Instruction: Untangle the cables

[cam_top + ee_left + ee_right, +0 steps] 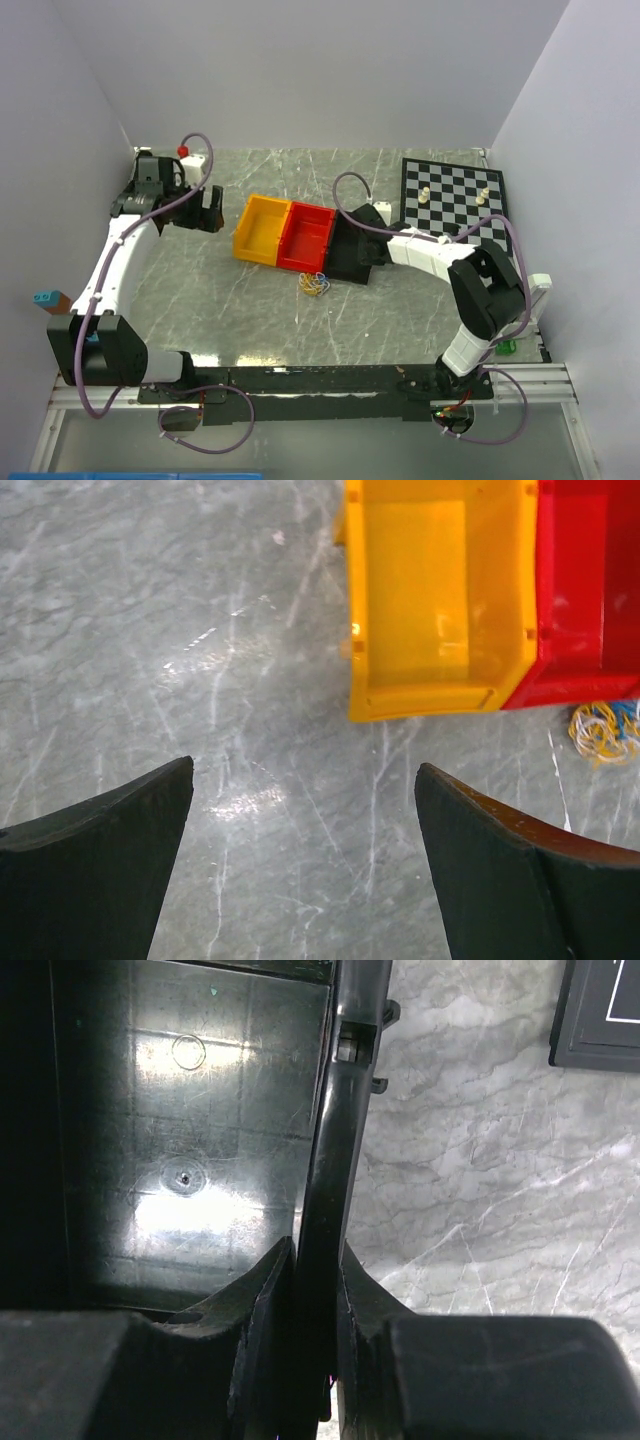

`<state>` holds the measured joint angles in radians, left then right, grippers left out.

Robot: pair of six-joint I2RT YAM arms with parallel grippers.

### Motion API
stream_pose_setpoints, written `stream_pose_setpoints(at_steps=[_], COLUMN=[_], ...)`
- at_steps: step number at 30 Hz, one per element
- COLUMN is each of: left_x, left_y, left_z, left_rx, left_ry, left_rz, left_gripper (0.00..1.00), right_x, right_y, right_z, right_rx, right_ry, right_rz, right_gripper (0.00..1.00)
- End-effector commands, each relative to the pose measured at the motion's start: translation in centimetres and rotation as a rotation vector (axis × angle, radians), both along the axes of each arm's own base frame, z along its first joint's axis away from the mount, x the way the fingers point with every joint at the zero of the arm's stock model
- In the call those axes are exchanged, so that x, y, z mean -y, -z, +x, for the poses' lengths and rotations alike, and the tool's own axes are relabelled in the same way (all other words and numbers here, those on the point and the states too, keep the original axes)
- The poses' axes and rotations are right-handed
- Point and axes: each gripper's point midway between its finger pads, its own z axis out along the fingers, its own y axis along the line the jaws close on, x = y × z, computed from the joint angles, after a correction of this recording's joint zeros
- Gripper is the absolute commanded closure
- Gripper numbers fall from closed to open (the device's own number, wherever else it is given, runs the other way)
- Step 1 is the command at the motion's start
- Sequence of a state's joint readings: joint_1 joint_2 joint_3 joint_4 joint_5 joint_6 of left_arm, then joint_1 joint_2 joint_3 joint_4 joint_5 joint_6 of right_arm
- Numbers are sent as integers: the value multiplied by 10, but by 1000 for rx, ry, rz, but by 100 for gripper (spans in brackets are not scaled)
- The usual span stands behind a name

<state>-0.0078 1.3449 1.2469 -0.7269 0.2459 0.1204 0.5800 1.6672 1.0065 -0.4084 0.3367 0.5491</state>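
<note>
No text, label, brand, number or sign can be read in any of the views.

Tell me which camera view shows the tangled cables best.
Top external: the cables lie whole and unobstructed before the red bin. Left wrist shows them nearer but cut by the frame edge; right wrist shows none.
</note>
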Motion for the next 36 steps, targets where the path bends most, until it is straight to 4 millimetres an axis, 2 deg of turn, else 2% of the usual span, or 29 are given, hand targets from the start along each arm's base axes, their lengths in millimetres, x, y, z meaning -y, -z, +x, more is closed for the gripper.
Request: stream_pose_setpoints(at_steps=[1,3,5,6,8,10,12,15,16,19,21,25,29,33,36], left_x=[16,25,30,32,36,39,42,44,44,43,43,46,43,32,27], left_y=[-4,0,3,3,4,4,6,11,13,15,17,14,13,15,20], left_z=[-16,-22,-27,-28,-32,-37,-43,-51,-53,-54,-53,-53,-51,-37,-25], left_rx=[5,-7,-12,-10,-7,-9,-24,-38,-42,-46,-48,-47,-34,-7,-8], left_ry=[92,138,157,163,183,207,233,273,281,277,272,269,239,158,99], left_rz=[9,14,28,34,43,46,50,61,66,72,69,45,58,97,106], left_gripper=[3,3,3,3,3,3,3,3,3,3,3,3,3,3,3], right_x=[-1,-4,-9,-11,-14,-18,-28,-62,-79,-115,-131,-151,-159,-164,-167], right_y=[-7,-8,-18,-28,-53,-79,-98,-111,-111,-92,-81,-63,-43,-28,-23], right_z=[5,18,32,38,43,37,24,-8,-24,-59,-69,-72,-67,-65,-70], right_rx=[5,9,31,60,120,195,254,303,297,255,226,180,135,98,75], right_ry=[-44,-41,-32,-28,-13,-18,-54,-187,-260,-422,-469,-504,-494,-484,-499], right_rz=[-28,-28,-15,-6,20,28,50,119,160,220,225,219,187,161,180], right_gripper=[74,58,46,39,31,27,27,27,27,27,27,28,30,34,42])
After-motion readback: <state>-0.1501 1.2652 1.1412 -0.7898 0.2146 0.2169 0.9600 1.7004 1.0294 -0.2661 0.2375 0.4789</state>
